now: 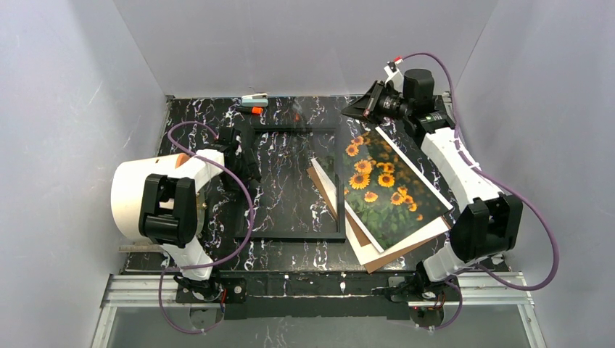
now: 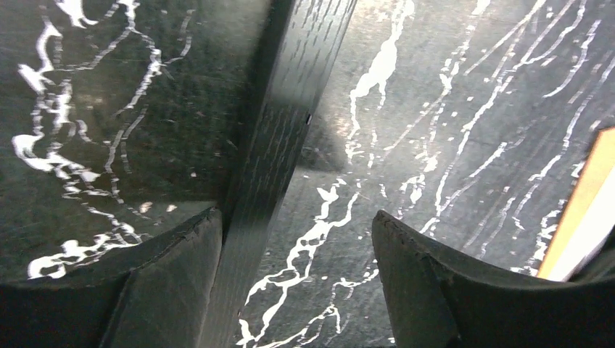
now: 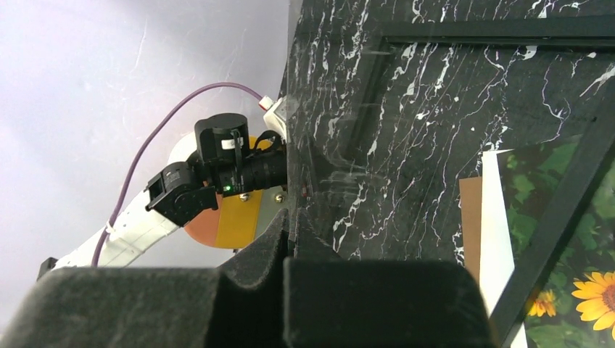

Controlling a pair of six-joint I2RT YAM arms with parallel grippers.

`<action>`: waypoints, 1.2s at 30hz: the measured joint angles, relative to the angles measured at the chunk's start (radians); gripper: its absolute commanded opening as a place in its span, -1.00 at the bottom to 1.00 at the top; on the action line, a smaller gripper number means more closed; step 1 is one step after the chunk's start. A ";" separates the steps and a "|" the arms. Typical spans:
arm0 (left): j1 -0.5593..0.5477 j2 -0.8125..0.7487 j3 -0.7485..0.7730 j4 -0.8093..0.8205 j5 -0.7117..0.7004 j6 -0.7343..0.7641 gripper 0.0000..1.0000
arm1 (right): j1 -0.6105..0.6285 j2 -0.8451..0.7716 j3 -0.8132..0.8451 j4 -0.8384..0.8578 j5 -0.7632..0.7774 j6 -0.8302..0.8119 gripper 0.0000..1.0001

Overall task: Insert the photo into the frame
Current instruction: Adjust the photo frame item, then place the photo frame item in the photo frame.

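Left end effector is spread wide, straddling the left rail of the frame, a thin black rectangle lying flat mid-bench. Right end effector, near the far right corner, has its pads pressed together. The photo, orange sunflowers on dark green with a white border, lies face up and skewed toward the right edge on a brown backing board, with the frame's right rail crossing it.
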 measured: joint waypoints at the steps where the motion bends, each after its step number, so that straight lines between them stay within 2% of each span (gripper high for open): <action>1: 0.002 0.000 -0.006 0.013 0.017 -0.004 0.30 | 0.005 0.011 0.005 -0.002 0.002 -0.002 -0.97; 12: -0.002 0.000 -0.091 0.167 0.214 -0.082 -0.03 | 0.089 0.086 0.015 0.003 0.026 0.013 -0.97; 15: -0.006 -0.006 -0.119 0.192 0.248 -0.105 -0.20 | 0.129 0.096 0.014 0.028 0.034 0.050 -0.97; 19: -0.006 -0.039 -0.176 0.255 0.316 -0.157 -0.23 | 0.161 0.097 0.010 0.103 0.031 0.124 -0.97; 22: -0.006 -0.058 -0.206 0.291 0.365 -0.194 -0.12 | 0.163 0.077 -0.057 0.208 0.035 0.182 -0.97; 25: -0.008 -0.076 -0.202 0.266 0.356 -0.193 0.20 | 0.153 0.045 -0.158 0.248 0.052 0.222 -0.97; 28: -0.009 -0.105 -0.183 0.212 0.306 -0.170 0.36 | 0.128 0.020 -0.272 0.283 0.061 0.246 -0.97; 36: -0.007 -0.139 -0.160 0.159 0.224 -0.129 0.34 | 0.026 0.059 -0.579 0.515 0.035 0.312 -0.97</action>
